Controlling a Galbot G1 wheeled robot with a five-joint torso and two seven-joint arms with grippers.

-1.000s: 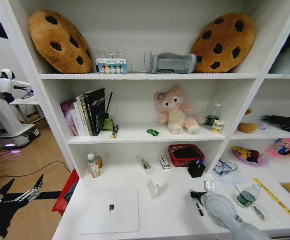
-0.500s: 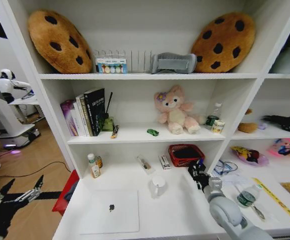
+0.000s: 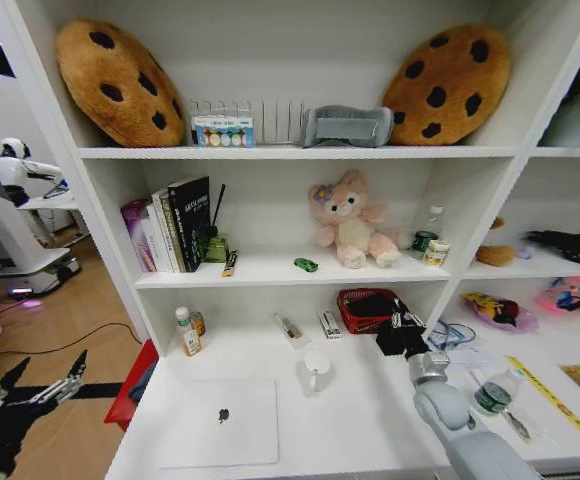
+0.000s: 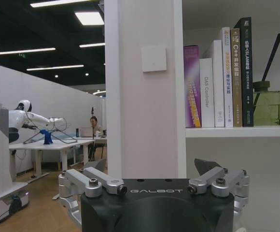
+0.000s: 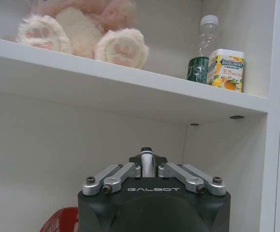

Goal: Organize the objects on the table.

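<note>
White desk (image 3: pixel 350 430) is only partly sorted, I'd say. The right gripper (image 3: pixel 402 335) is up by the back of the desk, right over the black pen holder beside the red basket (image 3: pixel 368 306), and its fingers are pinched shut on a pen (image 5: pixel 147 163) that stands upright between them in the right wrist view. So my guess is the pen is about to go in the holder, but it isn't in yet.

Left to do, as far as I can tell: the silver laptop (image 3: pixel 220 423) lies flat and closed at the front of the desk, a plastic bottle (image 3: pixel 492 392) sits off to the right near the yellow tape measure (image 3: pixel 555 399), and the little green toy car (image 3: pixel 305 265) is on the middle shelf near the pink plush (image 3: pixel 349 222). A white mug (image 3: pixel 316 371) stands mid-desk too.

The left gripper (image 3: pixel 40 392) hangs low off the left side of the desk, away from everything, fingers spread apart.
</note>
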